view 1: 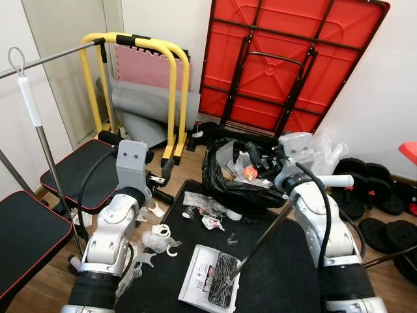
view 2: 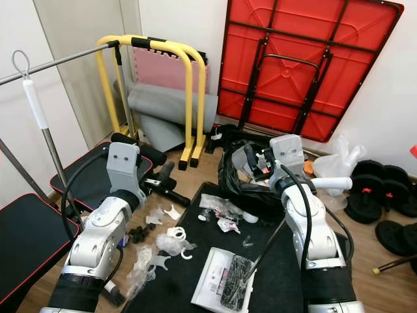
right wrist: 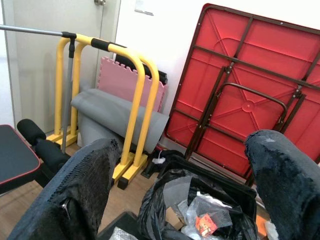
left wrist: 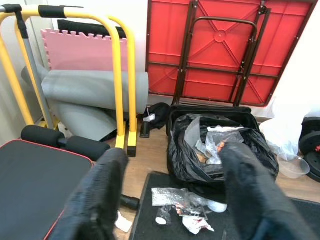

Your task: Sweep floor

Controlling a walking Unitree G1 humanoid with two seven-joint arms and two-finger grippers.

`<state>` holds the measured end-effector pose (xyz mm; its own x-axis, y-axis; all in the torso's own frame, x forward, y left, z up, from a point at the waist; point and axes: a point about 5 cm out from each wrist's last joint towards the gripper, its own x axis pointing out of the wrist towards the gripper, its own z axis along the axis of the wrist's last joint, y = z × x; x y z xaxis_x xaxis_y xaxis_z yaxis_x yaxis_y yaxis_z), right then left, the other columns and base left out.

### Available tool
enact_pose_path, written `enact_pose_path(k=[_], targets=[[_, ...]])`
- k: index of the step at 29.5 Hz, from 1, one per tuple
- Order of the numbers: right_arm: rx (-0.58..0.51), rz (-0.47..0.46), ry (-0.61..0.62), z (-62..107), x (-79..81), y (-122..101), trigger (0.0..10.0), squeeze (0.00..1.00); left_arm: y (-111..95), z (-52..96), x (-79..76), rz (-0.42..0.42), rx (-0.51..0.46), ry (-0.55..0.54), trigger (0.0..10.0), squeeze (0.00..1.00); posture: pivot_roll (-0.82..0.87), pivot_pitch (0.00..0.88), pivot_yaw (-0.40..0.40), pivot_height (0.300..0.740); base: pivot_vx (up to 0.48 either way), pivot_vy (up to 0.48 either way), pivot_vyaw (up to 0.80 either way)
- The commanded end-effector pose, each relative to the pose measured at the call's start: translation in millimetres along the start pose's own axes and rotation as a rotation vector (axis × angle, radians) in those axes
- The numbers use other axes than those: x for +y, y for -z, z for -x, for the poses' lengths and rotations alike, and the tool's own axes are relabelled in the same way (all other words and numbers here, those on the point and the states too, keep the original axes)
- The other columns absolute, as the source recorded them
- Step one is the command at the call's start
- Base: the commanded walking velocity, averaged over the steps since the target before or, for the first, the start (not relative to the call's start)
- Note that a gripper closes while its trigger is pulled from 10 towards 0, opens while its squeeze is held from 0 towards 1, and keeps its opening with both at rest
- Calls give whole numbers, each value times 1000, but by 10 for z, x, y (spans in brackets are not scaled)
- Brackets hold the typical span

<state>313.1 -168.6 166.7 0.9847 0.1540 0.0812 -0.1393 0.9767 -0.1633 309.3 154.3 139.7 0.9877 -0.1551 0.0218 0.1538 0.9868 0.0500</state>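
Litter [view 1: 207, 212] — plastic scraps and wrappers — scattered on the black floor mat [view 1: 280, 267], centre of the head view; more white bits [view 1: 158, 238] at about 8 o'clock from it, on the mat edge and the wood floor; flat paper package [view 1: 210, 276] at 6 o'clock. Black trash bag [view 1: 238, 176] in its bin, open and part full, at 1 o'clock from the litter, below the folded red table [view 1: 287, 62]. A thin broom or dustpan handle [view 1: 260, 242] runs diagonally from the package area up toward the right arm; can't tell what holds it. Left gripper [left wrist: 172, 195] raised, fingers spread wide, empty, facing the bag; right gripper [right wrist: 182, 190] same, wide apart, empty, above the bag. Step: likely between sweeps, debris not yet cleared; next move calls for getting a tool in hand and pushing the litter toward the bag.
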Motion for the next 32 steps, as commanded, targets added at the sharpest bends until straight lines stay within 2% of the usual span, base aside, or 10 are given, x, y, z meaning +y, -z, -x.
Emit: enact_pose_path(k=[1, 11, 17, 24, 27, 28, 29, 32], targets=[[-4, 3, 18, -5, -40, 3, 10000, 0, -43, -17, -36, 14, -25, 19, 0, 0, -144, 19, -150, 740, 0, 0, 0], [-7, -2, -32, 14, 43, 19, 10000, 0, -84, -20, -55, 36, -54, 23, 0, 0, -144, 17, -151, 740, 0, 0, 0], [3, -6, -61, 39, 81, 64, 10000, 0, -116, -17, -110, 73, -76, 70, 0, 0, -149, 22, -148, 740, 0, 0, 0], [1, -4, -58, 41, 89, 68, 10000, 0, -113, -14, -104, 77, -75, 75, 0, 0, -150, 24, -144, 740, 0, 0, 0], [32, 2, -44, 30, 83, 96, 10000, 0, -98, -19, -127, 62, -58, 100, 0, 0, -150, 27, -141, 730, 0, 0, 0], [34, 2, -42, 28, 82, 99, 10000, 0, -83, -22, -133, 53, -44, 101, 8431, 0, -150, 27, -141, 725, 0, 0, 0], [34, -1, -40, 28, 81, 100, 10000, 0, -70, -27, -131, 46, -31, 98, 10000, 0, -150, 29, -139, 720, 0, 0, 0], [35, -8, -35, 28, 75, 103, 10000, 0, -58, -33, -119, 33, -18, 90, 10000, 0, -149, 31, -138, 705, 0, 0, 0]])
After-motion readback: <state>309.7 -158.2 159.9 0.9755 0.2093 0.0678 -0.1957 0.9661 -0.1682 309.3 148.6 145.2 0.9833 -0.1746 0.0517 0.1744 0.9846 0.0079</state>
